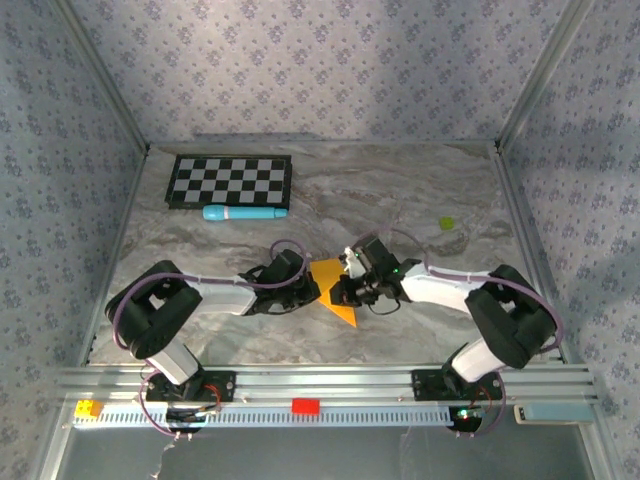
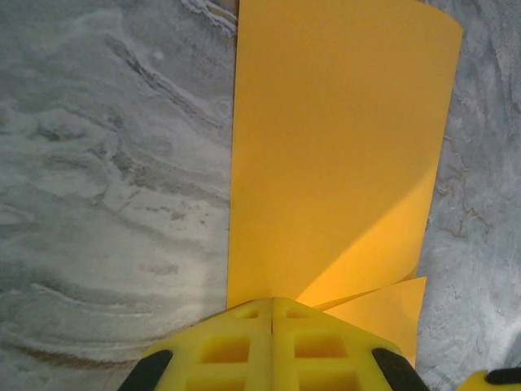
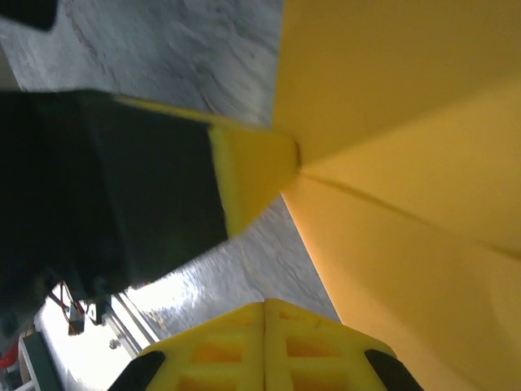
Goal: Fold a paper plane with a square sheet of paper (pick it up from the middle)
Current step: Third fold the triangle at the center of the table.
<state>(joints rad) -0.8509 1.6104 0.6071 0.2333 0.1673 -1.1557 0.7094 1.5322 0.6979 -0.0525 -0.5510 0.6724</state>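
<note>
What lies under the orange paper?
Marbled table shows all round the paper. The patch directly beneath the paper is covered, so whatever lies there cannot be seen. The shut left end effector pinches the paper's edge.

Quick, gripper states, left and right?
Left gripper: shut on the orange paper sheet.
Right gripper: just opening, at the sheet's edge; grip cannot be told.
</note>
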